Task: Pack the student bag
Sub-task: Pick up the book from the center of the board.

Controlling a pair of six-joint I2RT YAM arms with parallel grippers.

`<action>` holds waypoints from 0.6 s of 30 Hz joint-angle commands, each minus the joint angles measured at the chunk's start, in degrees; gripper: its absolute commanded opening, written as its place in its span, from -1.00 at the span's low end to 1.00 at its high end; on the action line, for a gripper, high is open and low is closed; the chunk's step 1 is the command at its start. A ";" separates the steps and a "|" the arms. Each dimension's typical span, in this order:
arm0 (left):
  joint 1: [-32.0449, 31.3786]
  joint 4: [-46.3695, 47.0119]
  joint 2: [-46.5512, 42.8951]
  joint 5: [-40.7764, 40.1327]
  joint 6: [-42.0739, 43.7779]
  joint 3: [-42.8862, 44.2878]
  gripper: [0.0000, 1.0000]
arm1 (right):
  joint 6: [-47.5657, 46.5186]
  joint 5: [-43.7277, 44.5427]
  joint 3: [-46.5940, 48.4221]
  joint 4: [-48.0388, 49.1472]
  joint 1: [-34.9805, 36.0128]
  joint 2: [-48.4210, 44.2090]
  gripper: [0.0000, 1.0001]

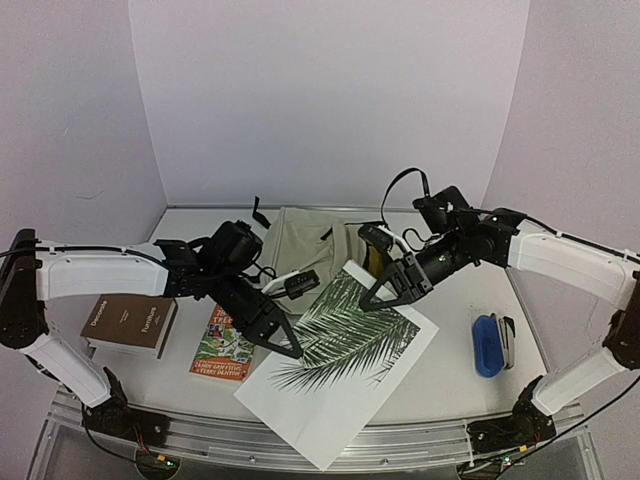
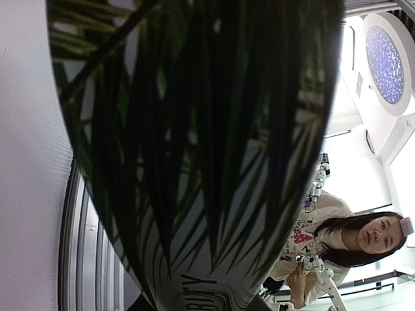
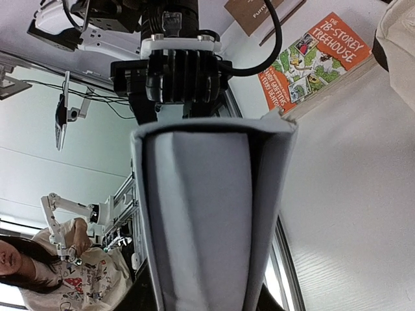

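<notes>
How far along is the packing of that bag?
Done: nothing visibly packed; the student bag lies at the back of the table. In hand: the palm-leaf book, with the left tool on its left edge and the right tool on its far edge. Left: that book, the brown book, the orange book and the blue item, all outside the bag.

The tabletop [image 1: 450, 370] was lit softly and evenly from above, with faint shadows cast. The leaf print [image 2: 194, 129] was blurred, with bright glare behind it.
</notes>
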 commanded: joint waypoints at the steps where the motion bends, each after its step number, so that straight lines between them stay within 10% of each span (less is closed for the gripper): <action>1: 1.84 7.29 -0.41 -3.60 -2.69 0.11 -0.29 | 1.59 0.66 -1.98 6.08 0.55 -1.52 -0.46; 10: 6.59 14.84 -4.38 -15.54 -9.18 -5.41 0.47 | 6.16 9.81 -3.28 11.71 0.44 -0.90 -0.73; 18: 14.22 13.68 -12.15 -27.04 -12.00 -6.10 0.76 | 11.85 24.85 4.71 11.18 -3.40 -4.36 -0.72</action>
